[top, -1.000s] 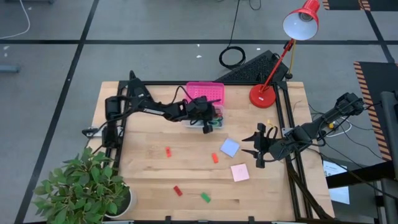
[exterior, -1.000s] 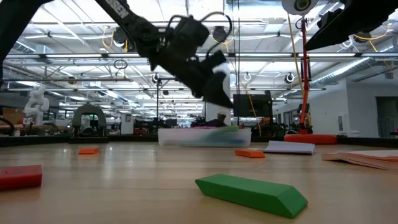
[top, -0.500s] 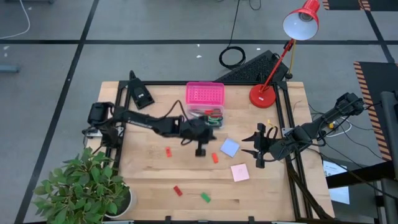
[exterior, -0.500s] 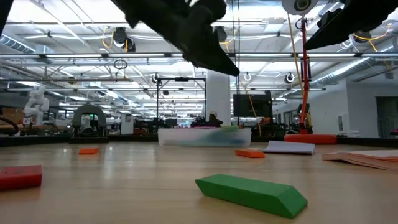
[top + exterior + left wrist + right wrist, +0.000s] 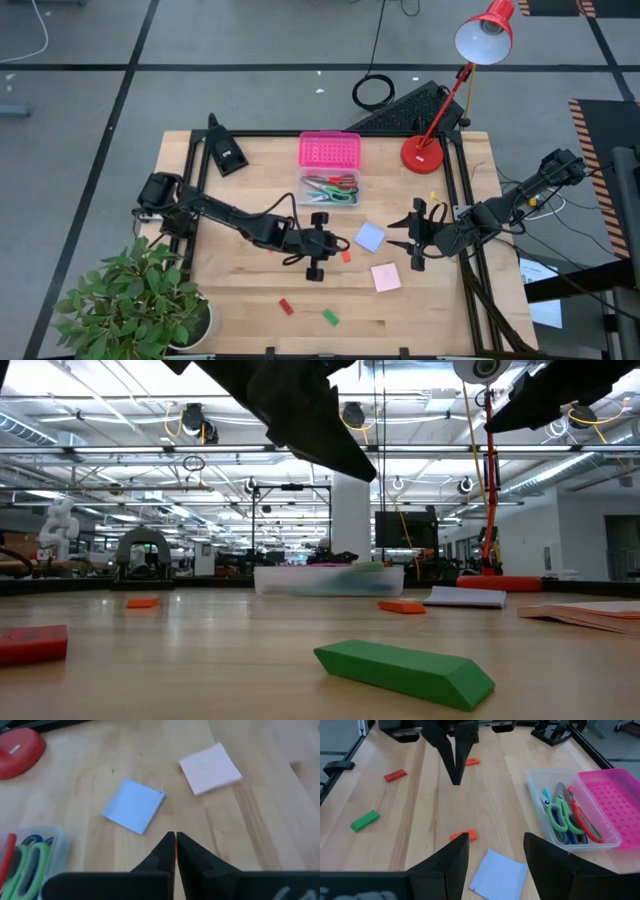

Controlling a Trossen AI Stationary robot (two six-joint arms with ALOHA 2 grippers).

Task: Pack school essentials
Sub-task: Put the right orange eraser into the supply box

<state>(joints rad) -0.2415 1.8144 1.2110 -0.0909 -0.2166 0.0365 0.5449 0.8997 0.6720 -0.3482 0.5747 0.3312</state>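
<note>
A red desk lamp (image 5: 440, 90), potted plant (image 5: 135, 300) and perhaps a keyboard (image 5: 405, 108) edge the table (image 5: 230, 300).

Blue notepad (image 5: 369, 237), pink notepad (image 5: 386, 277), green eraser (image 5: 330, 317), pink perforated lid (image 5: 329, 150).

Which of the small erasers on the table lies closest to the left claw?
The orange-red eraser just beside the left claw, near the blue notepad. The other red ones and the green one lie farther off.

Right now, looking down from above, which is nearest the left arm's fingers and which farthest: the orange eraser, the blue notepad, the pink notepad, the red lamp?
1. Orange eraser, just right of the left gripper.
2. Blue notepad, farther right.
3. Pink notepad, right, toward the front edge.
4. Red lamp, far back right corner.
</note>
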